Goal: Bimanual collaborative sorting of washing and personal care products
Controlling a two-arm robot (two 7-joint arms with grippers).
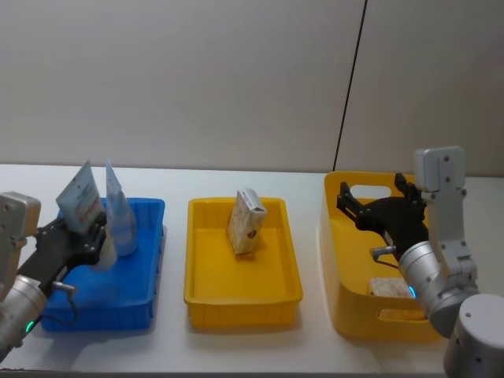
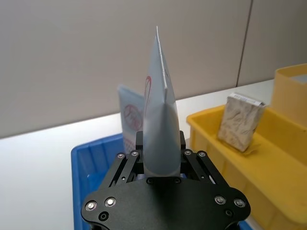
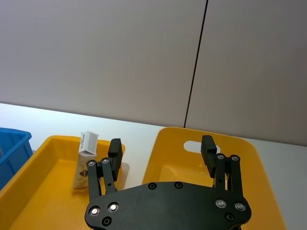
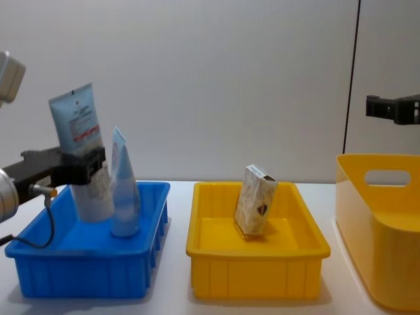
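Note:
My left gripper (image 1: 85,228) is shut on a pale blue tube (image 1: 79,197), holding it upright with its crimped end up, over the blue tray (image 1: 146,303). In the left wrist view that tube (image 2: 160,129) stands edge-on between the fingers. A second tube (image 1: 120,211) stands cap down in the blue tray, right beside the held one. A beige patterned carton (image 1: 246,222) stands tilted in the middle yellow tray (image 1: 244,303). Another beige carton (image 1: 386,287) lies in the yellow bin (image 1: 346,307). My right gripper (image 1: 374,195) hovers open and empty over that bin.
The three containers sit in a row on the white table (image 1: 173,346), blue at the left, the yellow tray in the middle, the taller handled yellow bin at the right. Narrow gaps separate them. A plain wall stands behind.

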